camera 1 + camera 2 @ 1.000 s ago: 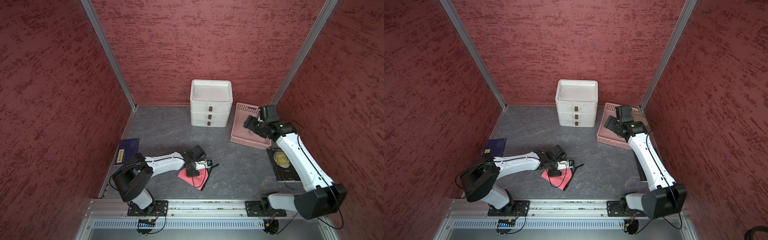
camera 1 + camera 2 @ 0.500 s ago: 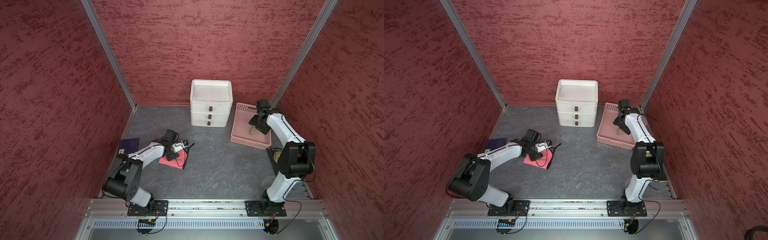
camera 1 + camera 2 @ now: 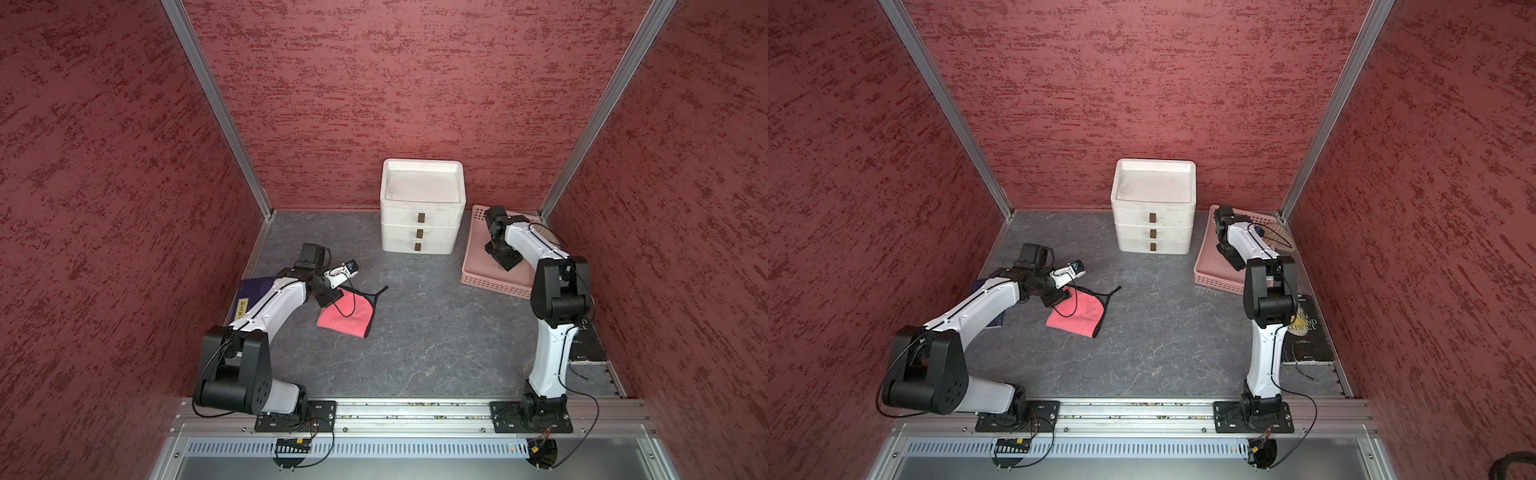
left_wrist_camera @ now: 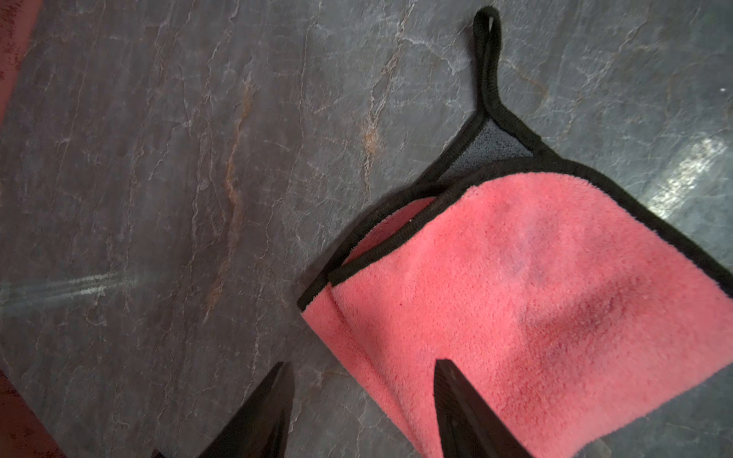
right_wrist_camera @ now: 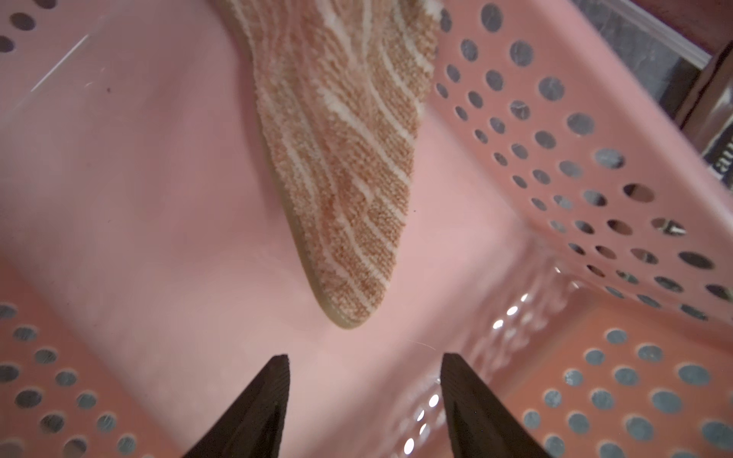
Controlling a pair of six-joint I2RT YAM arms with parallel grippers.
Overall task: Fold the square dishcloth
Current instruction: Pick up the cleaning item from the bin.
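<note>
Only the left wrist view shows grey under the folded cloth (image 4: 535,297). The left end effector (image 4: 363,363) is apart, and the right end effector (image 5: 363,356) is apart in the basket (image 5: 555,158).

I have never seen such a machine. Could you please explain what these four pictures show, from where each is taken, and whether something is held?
This robot has a left arm and a right arm, each ending in a two-fingered gripper. Two pictures look down on the whole scene; two come from cameras on the wrists. The left gripper hangs open over a folded pink dishcloth. The right gripper is open inside a pink basket, near a striped cloth. Nothing is held. A white drawer unit, a blue book and a black book also rest on the table.
</note>
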